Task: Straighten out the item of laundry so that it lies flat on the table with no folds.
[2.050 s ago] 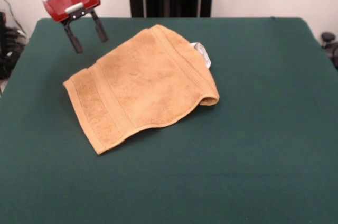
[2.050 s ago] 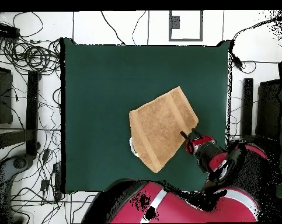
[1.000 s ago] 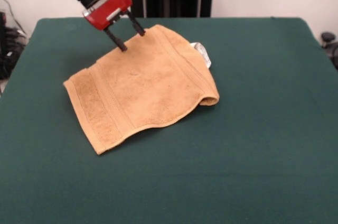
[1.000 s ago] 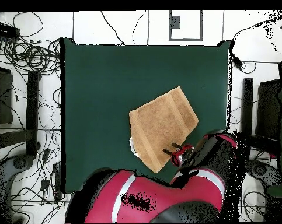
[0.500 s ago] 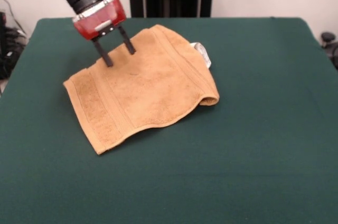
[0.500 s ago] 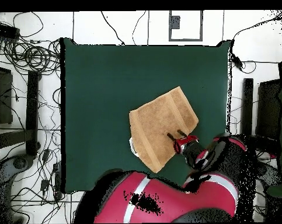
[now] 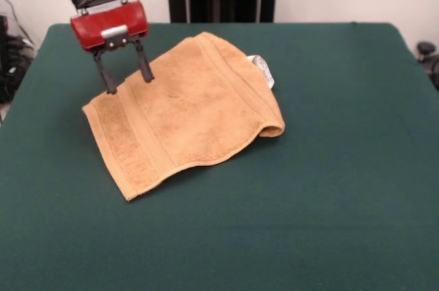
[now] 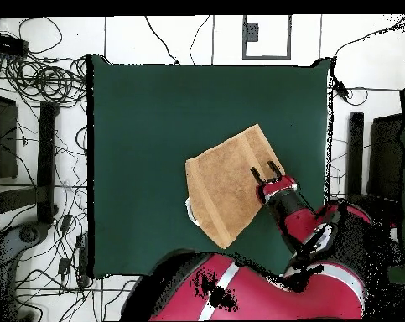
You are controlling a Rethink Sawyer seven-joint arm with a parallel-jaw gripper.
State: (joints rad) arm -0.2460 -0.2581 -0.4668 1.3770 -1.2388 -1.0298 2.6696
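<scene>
Towel lies folded over on my green table, a loose fold raised along its edge by the white tag, one corner lifted. I see my gripper with jaws open and holding nothing, tips at the towel's banded end. From overhead, the towel sits toward the robot's side of the table, the gripper over its corner; cables cover the white floor beyond the table

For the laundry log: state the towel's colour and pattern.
The towel is golden-tan terry with woven border bands, clearest in the front view.
</scene>
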